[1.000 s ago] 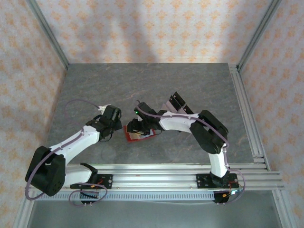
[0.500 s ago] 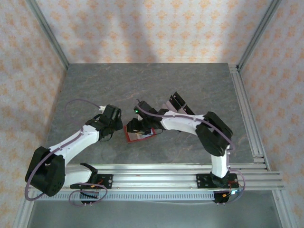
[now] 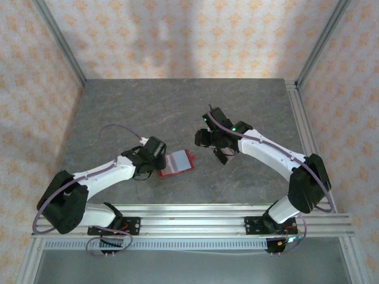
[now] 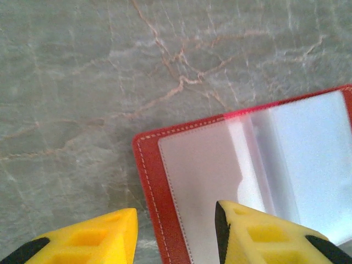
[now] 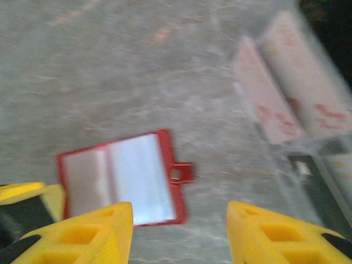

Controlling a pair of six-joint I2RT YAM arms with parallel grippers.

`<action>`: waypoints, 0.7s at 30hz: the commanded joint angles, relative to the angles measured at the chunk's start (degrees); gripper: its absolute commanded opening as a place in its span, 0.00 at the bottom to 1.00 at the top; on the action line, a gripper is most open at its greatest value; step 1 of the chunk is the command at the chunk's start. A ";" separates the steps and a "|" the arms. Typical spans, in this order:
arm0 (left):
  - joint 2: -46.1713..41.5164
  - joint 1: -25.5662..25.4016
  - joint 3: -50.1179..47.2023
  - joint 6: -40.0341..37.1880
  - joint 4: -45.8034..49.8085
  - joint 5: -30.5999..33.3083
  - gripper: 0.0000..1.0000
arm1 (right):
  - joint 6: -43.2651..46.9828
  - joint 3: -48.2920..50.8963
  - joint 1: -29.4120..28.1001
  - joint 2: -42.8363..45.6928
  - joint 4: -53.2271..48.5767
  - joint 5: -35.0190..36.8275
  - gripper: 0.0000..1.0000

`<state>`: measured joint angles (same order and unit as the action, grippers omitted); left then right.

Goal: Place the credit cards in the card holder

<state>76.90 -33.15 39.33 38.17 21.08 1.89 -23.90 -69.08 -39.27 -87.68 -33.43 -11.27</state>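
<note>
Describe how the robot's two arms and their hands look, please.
The left arm and the right arm both have white links and bulky black joints. A thin grey-purple cable runs along each arm. Small green lights glow near the right wrist. The left hand and the right hand have yellow wedge-shaped fingers with recessed pockets and black edges.

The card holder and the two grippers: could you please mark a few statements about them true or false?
1. The card holder lies open on the table. True.
2. The right gripper is gripping a card. False: its jaws stand apart with nothing between them.
3. The left gripper is at the card holder's edge, jaws apart. True.
4. Every card is already tucked inside. False: the credit cards lie on the table, apart from the card holder.
</note>
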 commanded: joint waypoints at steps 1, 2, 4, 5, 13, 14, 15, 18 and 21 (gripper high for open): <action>2.07 -0.82 1.15 2.81 1.65 5.46 0.42 | 6.96 1.09 0.74 1.09 -8.21 9.30 0.47; 2.64 -0.78 1.10 2.87 1.87 5.90 0.42 | 7.73 1.29 0.92 0.77 -8.71 10.47 0.47; 3.44 -0.86 0.92 2.74 1.88 6.77 0.42 | 8.88 1.51 1.35 -0.03 -9.53 12.65 0.47; 3.85 -0.85 0.83 2.49 1.71 6.99 0.42 | 9.49 1.50 1.49 -0.50 -9.58 13.43 0.46; 7.55 -0.78 2.35 -0.48 0.39 8.73 0.42 | 11.41 0.30 1.97 -4.87 -9.79 14.65 0.40; 8.18 -0.78 2.79 -1.00 0.28 8.90 0.42 | 11.51 0.58 2.00 -5.11 -9.62 14.85 0.39; 8.69 -0.76 3.10 -1.36 0.14 9.05 0.42 | 11.53 0.82 2.00 -5.20 -9.52 14.95 0.39; 10.61 -0.70 4.64 -2.77 -0.07 9.35 0.42 | 11.73 1.73 1.95 -5.68 -9.29 15.22 0.37; 12.20 -0.22 5.99 -4.09 -0.33 9.21 0.42 | 11.79 2.52 2.05 -6.25 -8.94 15.24 0.35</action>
<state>88.14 -33.76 43.51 36.27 21.30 8.45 -12.95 -67.92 -37.45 -92.92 -41.17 1.76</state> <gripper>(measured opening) 0.419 0.354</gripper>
